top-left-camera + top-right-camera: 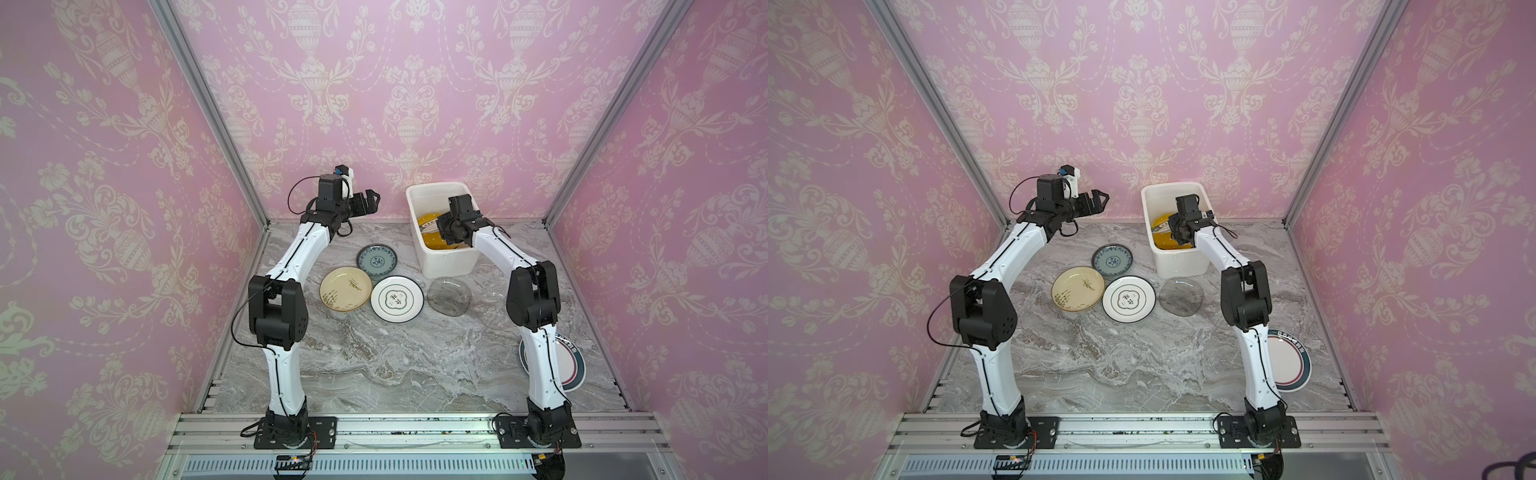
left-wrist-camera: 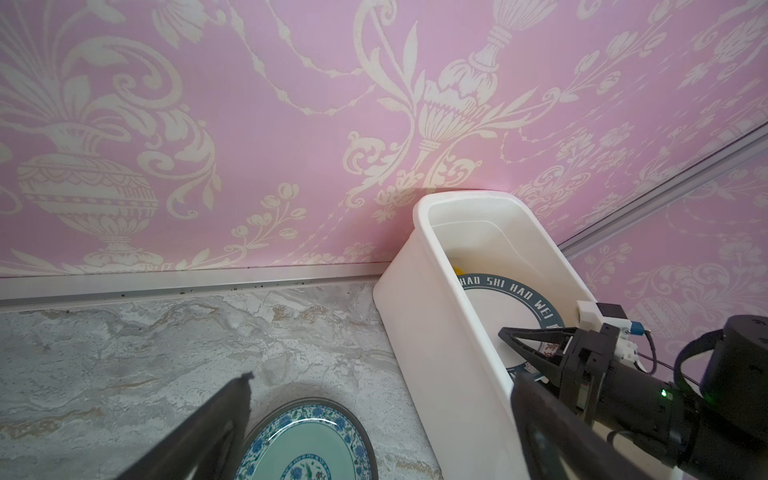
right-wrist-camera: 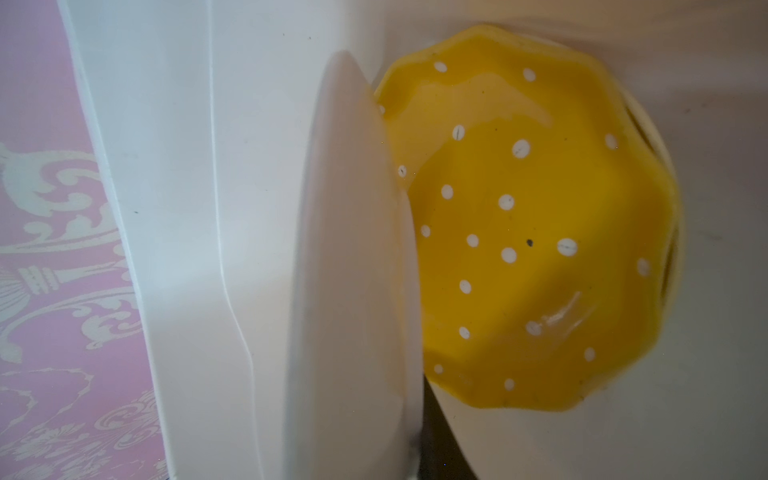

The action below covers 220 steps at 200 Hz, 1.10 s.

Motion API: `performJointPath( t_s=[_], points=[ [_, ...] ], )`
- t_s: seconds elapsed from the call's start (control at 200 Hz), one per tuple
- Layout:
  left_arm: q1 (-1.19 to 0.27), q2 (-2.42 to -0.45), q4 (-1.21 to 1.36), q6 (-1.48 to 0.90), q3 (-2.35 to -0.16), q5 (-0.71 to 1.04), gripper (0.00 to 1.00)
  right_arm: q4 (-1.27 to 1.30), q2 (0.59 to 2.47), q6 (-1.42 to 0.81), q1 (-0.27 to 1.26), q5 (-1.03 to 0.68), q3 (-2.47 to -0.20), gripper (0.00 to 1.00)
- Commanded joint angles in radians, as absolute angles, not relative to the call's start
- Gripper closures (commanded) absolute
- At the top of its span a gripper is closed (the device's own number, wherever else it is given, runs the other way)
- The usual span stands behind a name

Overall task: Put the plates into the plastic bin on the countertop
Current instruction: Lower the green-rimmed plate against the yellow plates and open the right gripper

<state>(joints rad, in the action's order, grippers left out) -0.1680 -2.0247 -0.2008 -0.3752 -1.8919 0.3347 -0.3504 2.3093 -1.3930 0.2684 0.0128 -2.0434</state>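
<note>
We are looking down into a booth where pink wallpaper with cream urns and garlands (image 1: 415, 83) is closing in on three sides, and silver aluminium posts (image 1: 208, 104) are running up the corners. The grey marble-patterned table (image 1: 374, 365) is filling the floor, with brownish veins streaking across it.

At one o'clock the white deep rectangular plastic bin (image 1: 446, 266) is sitting against the back wall. The right gripper (image 2: 509, 343) is reaching down inside it, at the rim of a white round plate with a lettered dark-blue rim (image 2: 498, 307). That plate is leaning over a bright yellow scalloped dotted plate (image 3: 519, 228). I cannot tell whether the jaws are pinching the rim or letting go.

The left gripper (image 1: 372, 199) is hovering at eleven o'clock, spread wide and carrying nothing.

Around the table's middle, four plates are lying flat:
- a blue-patterned round plate (image 1: 377, 259)
- a cream plate with dark sprigs (image 1: 345, 294)
- a white dark-rimmed plate (image 1: 397, 299)
- a clear glass plate (image 1: 449, 296), just in front of the bin

At four o'clock a white plate with a blue-and-red rim (image 1: 571, 365) is peeking out from behind the right arm.
</note>
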Motion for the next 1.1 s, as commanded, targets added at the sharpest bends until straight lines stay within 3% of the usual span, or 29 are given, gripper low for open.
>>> performJointPath(
  t_s=[0.0,0.285,0.715,1.096],
  points=[
    [-0.176,-2.045,-0.209,-0.374,-1.927,0.348,0.01,-0.397,2.352,-1.447,0.252,0.023,-2.063,0.75],
    [-0.177,-2.047,-0.209,-0.373,-1.924,0.344,0.01,-0.435,2.362,-1.475,0.252,0.003,-2.063,0.7],
    [-0.175,-2.052,-0.211,-0.373,-1.921,0.344,0.01,-0.517,2.398,-1.482,0.252,-0.014,-2.118,0.34],
    [-0.169,-2.066,-0.212,-0.38,-1.928,0.342,0.01,-0.587,2.494,-1.477,0.253,-0.035,-2.248,0.23]
  ],
)
